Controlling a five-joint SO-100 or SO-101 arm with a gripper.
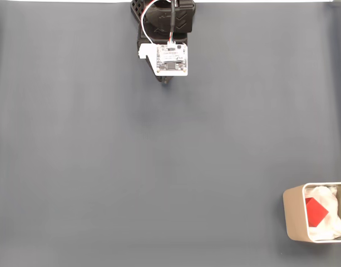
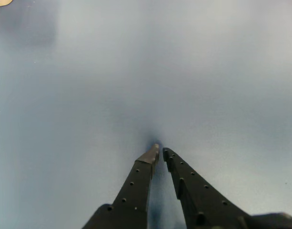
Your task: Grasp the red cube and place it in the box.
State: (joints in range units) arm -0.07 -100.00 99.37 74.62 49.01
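The red cube (image 1: 316, 209) lies inside the box (image 1: 293, 216), a beige tin at the lower right edge of the fixed view, resting against white padding (image 1: 329, 218). The arm is folded back at the top centre, far from the box, with its gripper (image 1: 166, 81) pointing down at the mat. In the wrist view the two black fingers meet at their tips just above the mat, so the gripper (image 2: 159, 150) is shut with nothing between the fingers.
A plain dark grey mat (image 1: 131, 167) covers the whole table. A white circuit board (image 1: 171, 59) sits on top of the arm. The box is cut off by the right edge of the fixed view.
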